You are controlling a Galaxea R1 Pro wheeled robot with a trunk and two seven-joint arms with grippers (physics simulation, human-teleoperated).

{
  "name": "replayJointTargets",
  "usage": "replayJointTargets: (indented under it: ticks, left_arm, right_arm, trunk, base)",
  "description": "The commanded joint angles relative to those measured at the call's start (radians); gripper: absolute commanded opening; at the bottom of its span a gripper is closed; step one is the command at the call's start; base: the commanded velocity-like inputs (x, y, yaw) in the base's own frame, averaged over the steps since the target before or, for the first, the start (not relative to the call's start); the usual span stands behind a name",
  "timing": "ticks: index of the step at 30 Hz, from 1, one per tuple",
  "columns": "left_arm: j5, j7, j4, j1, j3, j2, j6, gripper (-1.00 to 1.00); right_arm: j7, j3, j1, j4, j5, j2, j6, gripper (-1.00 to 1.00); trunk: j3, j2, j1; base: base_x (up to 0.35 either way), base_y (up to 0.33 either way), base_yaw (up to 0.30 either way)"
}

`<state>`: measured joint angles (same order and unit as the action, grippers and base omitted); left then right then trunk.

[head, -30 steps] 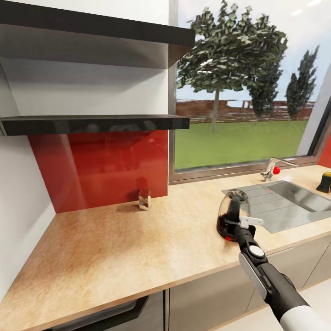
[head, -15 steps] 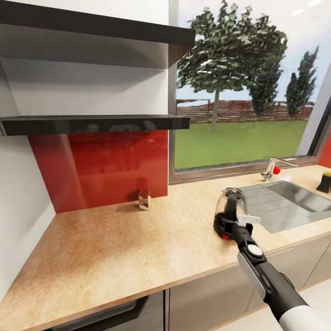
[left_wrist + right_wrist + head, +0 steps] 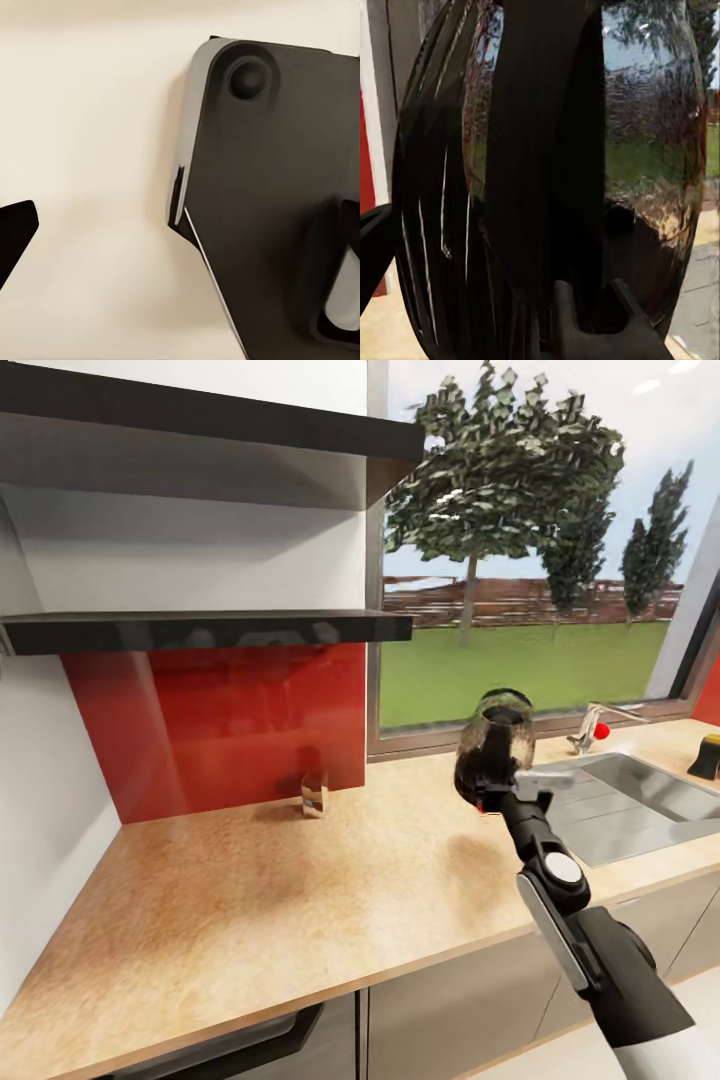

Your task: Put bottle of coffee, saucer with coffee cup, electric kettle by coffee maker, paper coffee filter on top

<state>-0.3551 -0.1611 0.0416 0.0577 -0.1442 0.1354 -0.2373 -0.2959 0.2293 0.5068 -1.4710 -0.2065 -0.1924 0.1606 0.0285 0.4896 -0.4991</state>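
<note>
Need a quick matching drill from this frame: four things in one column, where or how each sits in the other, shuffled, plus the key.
Things:
1. electric kettle
2. small jar
3. tap
4. yellow-topped black object

Places or states:
A. on the countertop against the red backsplash
B. at the window sill behind the sink
C. at the far right edge of the counter, beyond the sink
D. held off the countertop in the right gripper

Pairs: 1-D, 2-A, 3-B, 4-C

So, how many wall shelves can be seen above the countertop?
2. The upper shelf runs along the wall near the top of the head view; the lower shelf hangs under it, just above the red backsplash. Others may lie outside the picture.
</note>
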Motion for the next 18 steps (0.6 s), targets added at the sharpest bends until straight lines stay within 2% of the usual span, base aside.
replayJointTargets:
  ticks: [1, 3, 5, 10, 18]
  left_arm:
    - [-0.011, -0.005, 0.002, -0.001, -0.007, -0.001, -0.005, 1.00]
    - [-0.011, -0.004, 0.003, -0.001, -0.006, -0.004, -0.004, 1.00]
    - [-0.011, -0.003, 0.003, -0.001, -0.004, -0.005, -0.004, 1.00]
    - [-0.013, -0.003, 0.004, -0.002, -0.005, 0.000, -0.003, 1.00]
    - [-0.013, -0.003, 0.004, -0.002, -0.006, -0.002, -0.003, 1.00]
  right_arm:
    - [-0.015, 0.004, 0.001, -0.011, 0.025, 0.004, 0.011, -1.00]
    - [-0.021, 0.006, 0.001, -0.016, 0.088, 0.009, 0.016, -1.00]
    - [-0.024, 0.009, 0.000, -0.011, 0.118, 0.014, 0.019, -1.00]
    - [-0.026, 0.008, -0.001, 0.025, 0.136, 0.017, 0.019, -1.00]
    - [-0.026, 0.009, -0.003, 0.034, 0.134, 0.018, 0.019, -1.00]
  trunk:
    - [0.002, 0.001, -0.001]
    - [0.002, 0.001, -0.001]
    - [0.002, 0.001, -0.001]
    - [0.002, 0.001, -0.001]
    - [0.002, 0.001, -0.001]
  base:
    - [0.000, 0.000, 0.000]
    - [0.000, 0.000, 0.000]
    - [0.000, 0.000, 0.000]
    - [0.013, -0.027, 0.000]
    - [0.049, -0.241, 0.000]
